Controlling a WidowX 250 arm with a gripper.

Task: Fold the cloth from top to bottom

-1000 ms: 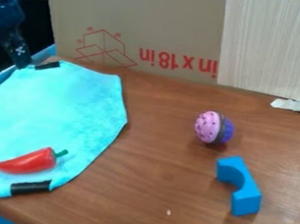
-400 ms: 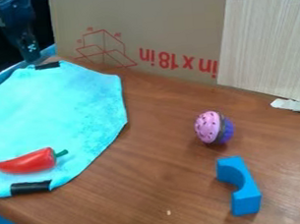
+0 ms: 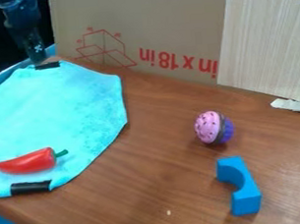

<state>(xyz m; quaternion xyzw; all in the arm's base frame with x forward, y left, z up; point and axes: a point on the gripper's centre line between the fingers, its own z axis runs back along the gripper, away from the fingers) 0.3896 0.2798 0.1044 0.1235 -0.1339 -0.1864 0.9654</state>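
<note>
The black gripper (image 3: 37,58) hangs at the upper left, its tip at the top edge of the cloth, close by the black tape there. Whether it touches the cloth I cannot tell. The light turquoise cloth (image 3: 53,110) lies spread flat on the left of the wooden table, with a strip of black tape at its top edge and another at its bottom edge. On the cloth's lower part rests a red toy pepper (image 3: 26,162) with a green stem.
A pink and purple toy cupcake (image 3: 210,128) lies on its side right of the cloth on the table (image 3: 164,167). Below it is a blue arched block (image 3: 241,187). A cardboard wall (image 3: 151,15) with a light wooden panel (image 3: 265,44) stands along the back.
The gripper has moved a little to the right along the cloth's top edge, toward the black tape. The cloth and the pepper have not moved.
</note>
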